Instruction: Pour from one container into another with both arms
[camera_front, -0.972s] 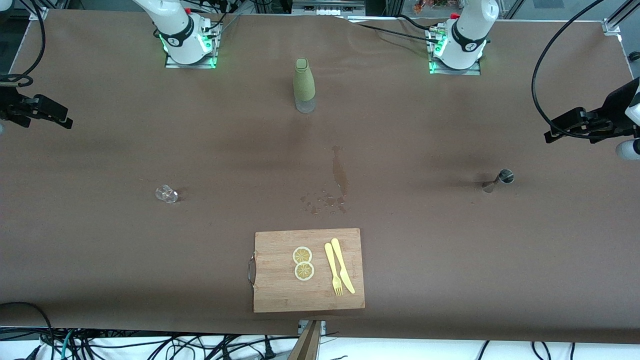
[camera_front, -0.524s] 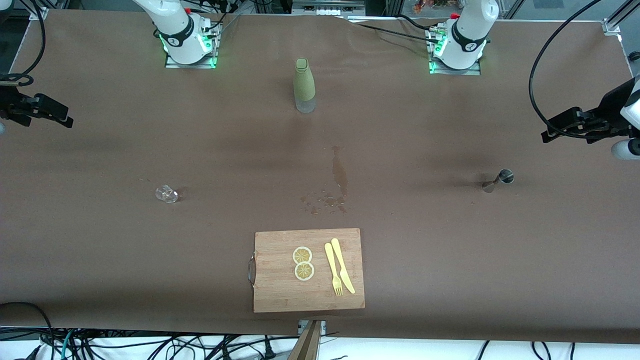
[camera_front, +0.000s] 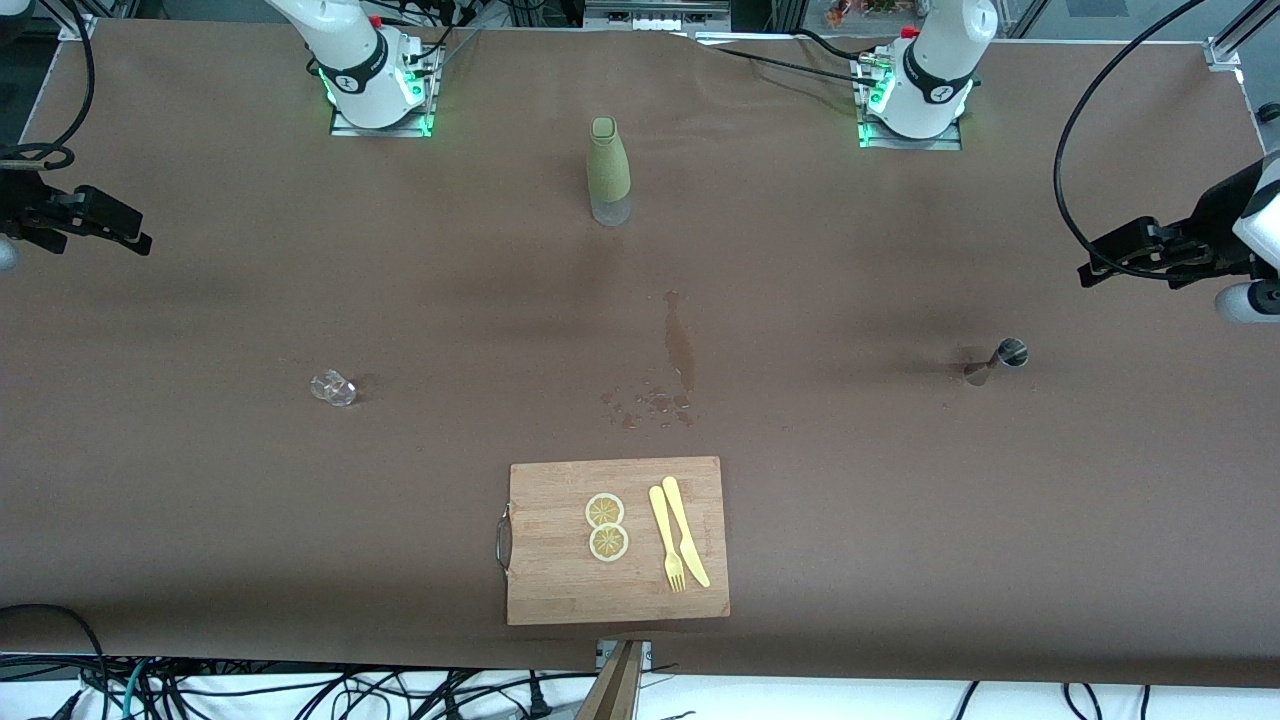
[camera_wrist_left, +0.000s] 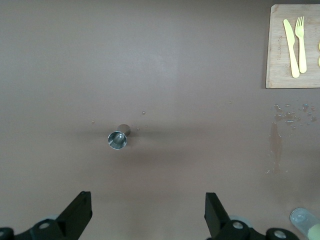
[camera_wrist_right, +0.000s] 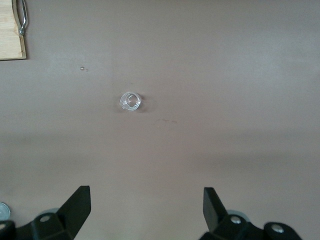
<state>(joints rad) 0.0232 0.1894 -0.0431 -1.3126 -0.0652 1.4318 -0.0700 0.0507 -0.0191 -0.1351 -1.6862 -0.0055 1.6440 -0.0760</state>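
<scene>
A small metal measuring cup (camera_front: 1010, 352) stands toward the left arm's end of the table, and it appears in the left wrist view (camera_wrist_left: 118, 140) too. My left gripper (camera_front: 1090, 270) hovers high over the table edge near it, open and empty (camera_wrist_left: 148, 210). Toward the right arm's end sits a small clear glass (camera_front: 333, 387), also in the right wrist view (camera_wrist_right: 131, 101). My right gripper (camera_front: 140, 242) hangs over that table edge, open with nothing between its fingers (camera_wrist_right: 146, 205). A green bottle (camera_front: 608, 170) stands upright between the two arm bases.
A wooden cutting board (camera_front: 560, 590) lies at the table edge nearest the front camera, carrying two lemon slices (camera_front: 606, 526), a yellow fork (camera_front: 665, 538) and a knife (camera_front: 685, 530). A wet spill (camera_front: 680, 350) with droplets marks the brown table between board and bottle.
Both grippers have drifted slightly inward from the table's ends, still open. Nothing on the table has moved.
</scene>
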